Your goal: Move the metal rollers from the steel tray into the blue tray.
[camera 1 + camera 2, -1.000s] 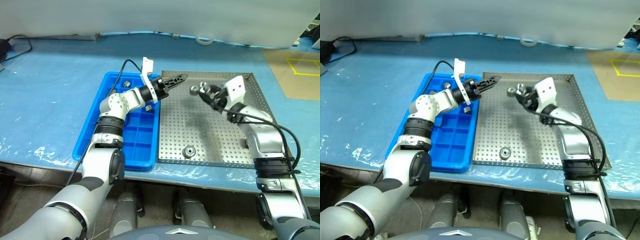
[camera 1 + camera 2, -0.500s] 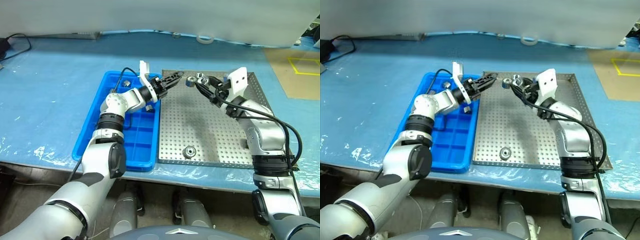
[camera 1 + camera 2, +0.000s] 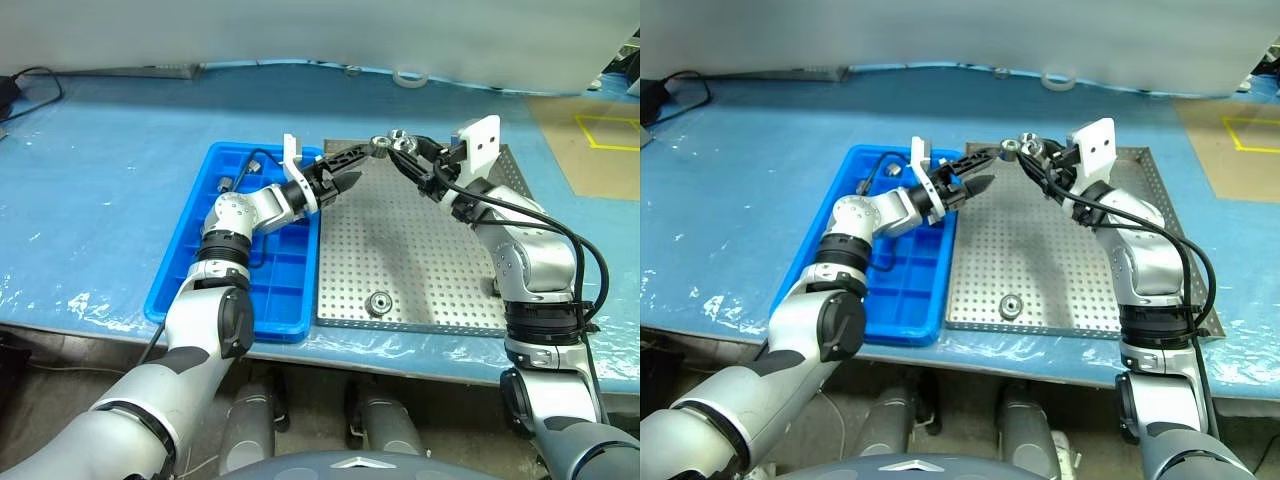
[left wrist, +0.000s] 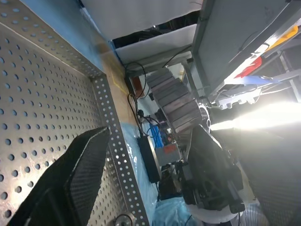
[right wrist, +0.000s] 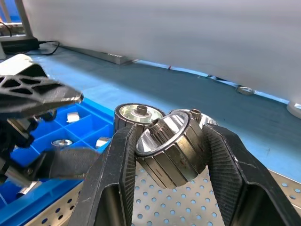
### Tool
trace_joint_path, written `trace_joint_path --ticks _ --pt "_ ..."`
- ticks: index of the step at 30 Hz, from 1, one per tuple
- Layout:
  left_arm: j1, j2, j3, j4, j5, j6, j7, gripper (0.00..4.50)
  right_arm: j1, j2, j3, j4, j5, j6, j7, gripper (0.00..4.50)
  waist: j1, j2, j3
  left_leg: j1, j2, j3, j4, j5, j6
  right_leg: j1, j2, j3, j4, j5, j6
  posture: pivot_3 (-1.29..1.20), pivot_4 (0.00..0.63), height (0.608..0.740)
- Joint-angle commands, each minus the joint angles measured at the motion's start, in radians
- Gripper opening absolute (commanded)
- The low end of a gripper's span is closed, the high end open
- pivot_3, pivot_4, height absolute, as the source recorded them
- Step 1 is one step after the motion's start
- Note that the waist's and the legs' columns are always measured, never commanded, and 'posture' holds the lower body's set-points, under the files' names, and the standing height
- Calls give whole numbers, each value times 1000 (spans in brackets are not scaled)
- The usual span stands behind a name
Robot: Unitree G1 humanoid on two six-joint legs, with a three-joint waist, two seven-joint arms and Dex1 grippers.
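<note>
The right gripper [image 5: 164, 155] clamps a cluster of metal rollers [image 5: 171, 146] above the steel tray [image 3: 440, 280], presenting it for handover. The left gripper [image 3: 350, 165], jaws spread wide, waits just beside it, near the blue tray [image 3: 190, 260]; one roller [image 3: 379, 302] lies on the steel tray's floor.

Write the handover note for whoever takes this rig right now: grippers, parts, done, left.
Right gripper: shut on a cluster of metal rollers, held above the steel tray's far edge.
Left gripper: open, empty, beside the right one.
Blue tray: a few rollers in its far compartments.
One roller lies near the steel tray's front edge.
Left: transfer the held rollers, then that one.
</note>
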Motion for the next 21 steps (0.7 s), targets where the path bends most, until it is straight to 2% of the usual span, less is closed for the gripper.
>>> trace_joint_path --ticks 1,21 --pt "-22 0 18 -21 -42 20 -23 4445 -27 0 -14 -75 32 -1 2 1788 0 0 0 0 0 0 0 0 0 0 0 0 0 0 0 -311 150 740" --pt "-102 -2 59 83 -36 -65 -5 4445 -1 15 15 -123 45 30 -3 1788 -1 0 0 0 0 0 0 0 0 0 0 0 0 0 0 -322 150 740"
